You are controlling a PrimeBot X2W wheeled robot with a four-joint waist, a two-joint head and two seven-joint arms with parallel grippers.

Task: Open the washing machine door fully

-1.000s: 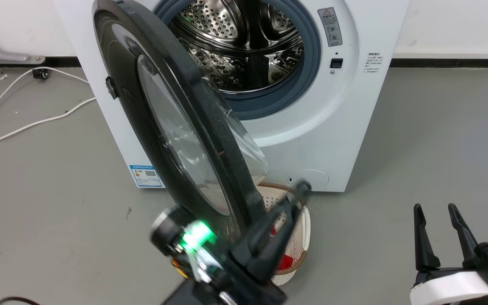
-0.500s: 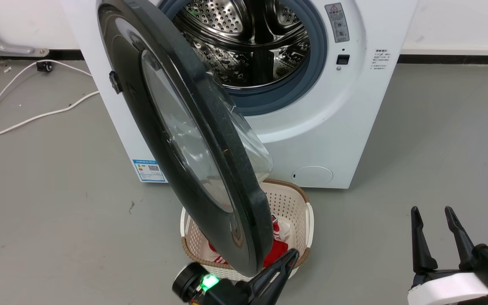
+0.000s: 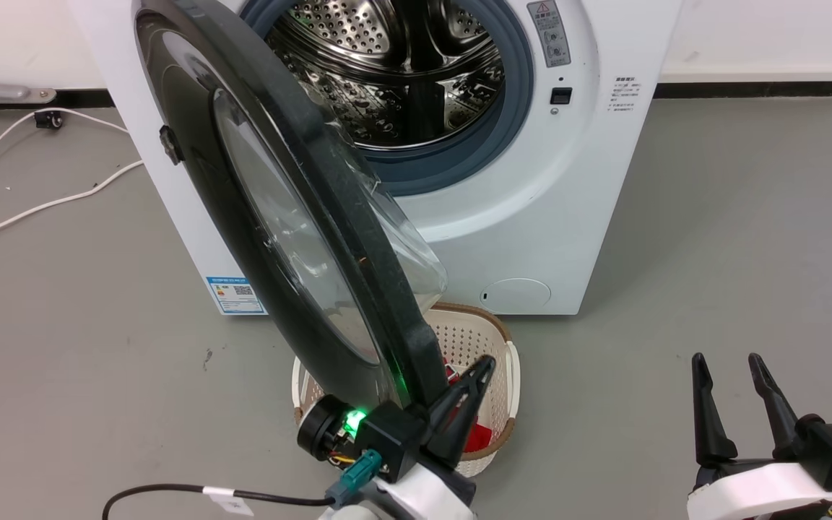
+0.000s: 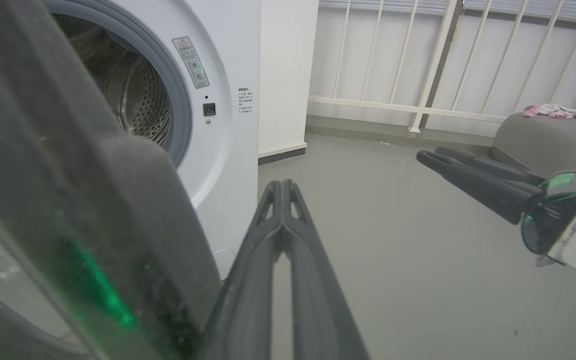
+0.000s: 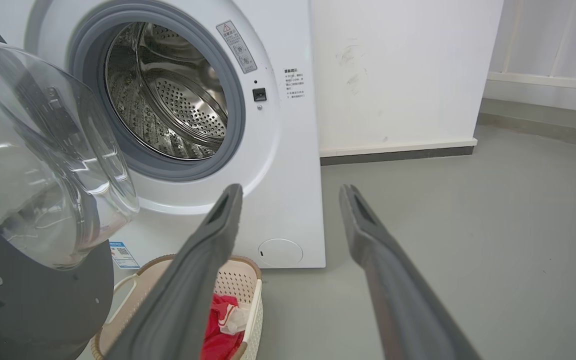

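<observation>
The white washing machine [image 3: 531,217] stands with its steel drum exposed. The washing machine door [image 3: 243,217], a black disc with a bulging glass bowl [image 5: 33,165], stands swung out, its edge turned toward me. My left gripper [image 3: 484,361] is shut with nothing in it and lies close against the inner side of the door's lower rim [image 4: 68,200]; I cannot tell if it touches. Its closed fingers [image 4: 280,185] point past the machine front [image 4: 228,125]. My right gripper [image 3: 726,361] hangs open at the lower right, apart from the machine [image 5: 288,175], fingers spread [image 5: 292,189].
A cream perforated basket [image 3: 506,361] holding red cloth sits on the floor under the door, also seen from the right wrist [image 5: 253,290]. White cables [image 3: 48,206] run over the grey floor at the left. A white railing [image 4: 438,60] stands beyond the machine.
The left gripper, shut, dropped low from its higher spot a second ago and is now beside the door's lower rim. The head camera shifted slightly. The door's angle looks unchanged; the right gripper stayed put.
</observation>
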